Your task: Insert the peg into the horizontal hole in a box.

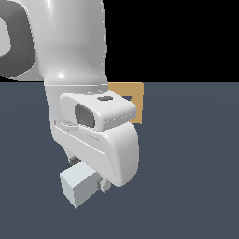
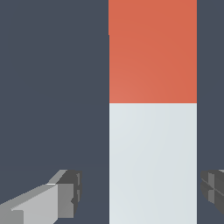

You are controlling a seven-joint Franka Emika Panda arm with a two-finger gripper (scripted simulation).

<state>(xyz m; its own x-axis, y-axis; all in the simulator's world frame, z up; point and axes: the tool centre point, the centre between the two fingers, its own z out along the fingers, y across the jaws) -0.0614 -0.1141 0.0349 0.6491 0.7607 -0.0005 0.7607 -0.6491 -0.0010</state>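
Observation:
The peg point(image 2: 152, 153) lies on the dark floor, pale grey-white with a red-orange end point(image 2: 152, 50). In the exterior view only its pale end point(image 1: 77, 186) shows below the arm. My gripper point(image 2: 140, 192) is open and straddles the pale part, one finger point(image 2: 65, 192) a small gap from the peg, the other finger point(image 2: 214, 192) close to its far side. In the exterior view the gripper point(image 1: 88, 172) is low over the peg. The tan box point(image 1: 135, 100) stands behind the arm, mostly hidden. Its hole is partly hidden.
My white arm point(image 1: 74, 56) fills the upper left of the exterior view and covers most of the box. The dark grey-blue floor point(image 1: 196, 177) spreads around the peg and box.

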